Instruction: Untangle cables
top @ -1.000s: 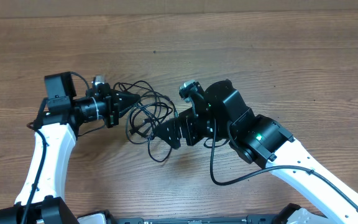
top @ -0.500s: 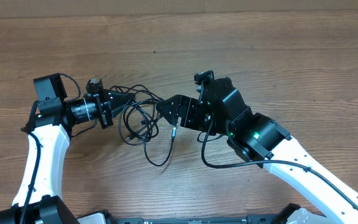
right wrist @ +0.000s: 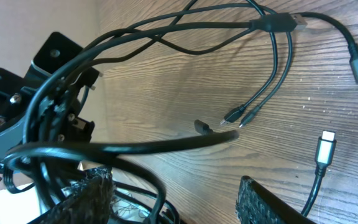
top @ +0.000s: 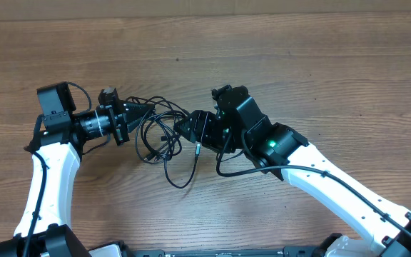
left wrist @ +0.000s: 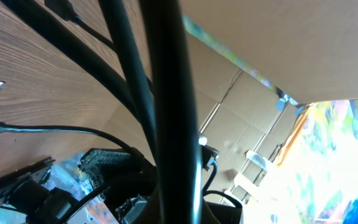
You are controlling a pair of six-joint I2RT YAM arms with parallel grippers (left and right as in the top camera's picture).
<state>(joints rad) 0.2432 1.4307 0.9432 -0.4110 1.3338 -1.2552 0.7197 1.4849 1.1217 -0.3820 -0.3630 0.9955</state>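
The cables (top: 164,135) are thin black wires knotted in a small bundle at the table's middle, with one loop trailing toward the front (top: 180,182). My left gripper (top: 143,109) is shut on strands at the bundle's left side. In the left wrist view a cable (left wrist: 166,93) runs right across the lens and hides the fingers. My right gripper (top: 180,127) points left into the bundle's right side. In its wrist view the right gripper (right wrist: 179,202) stands open, with a cable loop (right wrist: 135,148) crossing just ahead of the pads (right wrist: 272,202). Silver plug ends (right wrist: 324,144) lie loose on the wood.
The wooden table (top: 320,64) extends bare to the right and back. The right arm's own thicker cable (top: 227,170) hangs in a loop under its wrist. A cardboard wall (top: 191,7) runs along the far edge.
My right gripper has swung down and left into the tangle and its jaws have narrowed. The left gripper has pulled slightly left, still shut, and the front loop has shifted left.
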